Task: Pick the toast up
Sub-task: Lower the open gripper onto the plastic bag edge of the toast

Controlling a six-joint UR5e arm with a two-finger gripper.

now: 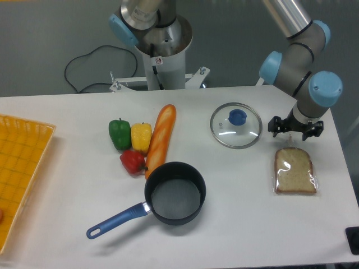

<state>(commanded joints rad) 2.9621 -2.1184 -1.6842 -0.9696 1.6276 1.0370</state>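
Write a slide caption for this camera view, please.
Pincer poised just above the bagged toast, beside a glass lid.

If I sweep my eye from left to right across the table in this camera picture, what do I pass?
Orange tray → green pepper → yellow pepper → baguette → glass lid → bagged toast.

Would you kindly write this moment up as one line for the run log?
phase: approach | gripper: above the far end of toast, not touching it | toast: flat on table, bagged, right of glass lid | grasp: none yet
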